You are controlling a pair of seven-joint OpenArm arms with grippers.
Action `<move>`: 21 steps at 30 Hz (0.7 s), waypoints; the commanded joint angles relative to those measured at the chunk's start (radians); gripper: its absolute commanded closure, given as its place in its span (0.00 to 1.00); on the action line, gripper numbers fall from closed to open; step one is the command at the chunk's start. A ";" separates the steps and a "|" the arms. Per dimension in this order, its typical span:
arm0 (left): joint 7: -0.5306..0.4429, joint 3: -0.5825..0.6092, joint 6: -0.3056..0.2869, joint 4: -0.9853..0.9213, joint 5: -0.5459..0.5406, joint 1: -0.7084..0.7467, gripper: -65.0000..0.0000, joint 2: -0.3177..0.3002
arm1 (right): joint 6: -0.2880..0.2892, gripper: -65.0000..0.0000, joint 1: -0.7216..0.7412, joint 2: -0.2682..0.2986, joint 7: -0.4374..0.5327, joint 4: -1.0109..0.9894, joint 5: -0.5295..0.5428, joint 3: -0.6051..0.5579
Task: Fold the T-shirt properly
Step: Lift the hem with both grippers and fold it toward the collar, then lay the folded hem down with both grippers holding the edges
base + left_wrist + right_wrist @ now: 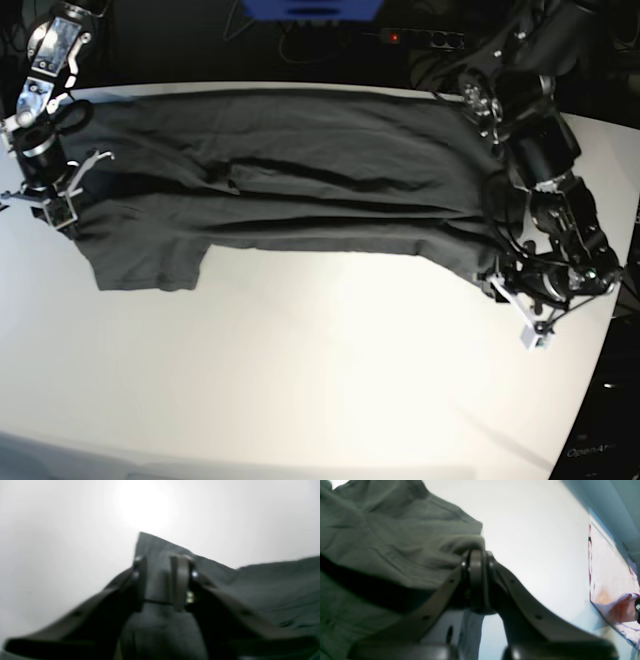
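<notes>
T-shirt (290, 190) lies as a long dark band across the far half of the white table (330, 390), with its long axis running from 9 o'clock to 3 o'clock in the base view. You see it already doubled along its length, I judge, with one sleeve hanging toward you at about 8 o'clock.

At the 9 o'clock end stands the right gripper (62, 205). In its wrist view the two fingers are pressed together and a roll of grey cloth is pinched between them, so this end is held. The table edge is near behind this arm, so you have little room outward there.

Between the two arms the cloth is wrinkled but lies flat on the table. All the open table is on the near side, toward 6 o'clock, and nothing stands on it.

At the 4 o'clock end is the left gripper (520, 300). In its wrist view a corner of the cloth stands up between the fingers, which are close on it; I judge it is not pinched yet. The curved table edge is just beside this arm.

Each arm is at its own end, and the coming move, I think, is the left gripper closing on its end of the cloth.
</notes>
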 commanded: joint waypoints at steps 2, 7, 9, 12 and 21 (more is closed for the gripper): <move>-0.013 0.000 -0.003 -0.009 -0.017 -0.042 0.51 -0.015 | -0.009 1.00 0.005 0.014 0.022 0.019 0.012 0.008; -0.013 -0.027 -0.003 -0.015 -0.017 -0.044 0.42 -0.013 | -0.009 1.00 0.005 0.031 0.021 0.020 0.012 0.008; -0.015 -0.027 -0.003 -0.033 -0.014 -0.053 0.42 -0.013 | -0.009 1.00 0.005 0.031 0.021 0.020 0.012 0.008; -0.018 -0.027 -0.003 -0.067 -0.015 -0.056 0.42 -0.013 | -0.009 1.00 0.005 0.031 0.022 0.020 0.012 0.008; -0.105 -0.021 -0.003 -0.156 -0.007 -0.056 0.42 -0.013 | -0.009 1.00 0.005 0.030 0.024 0.019 0.012 0.008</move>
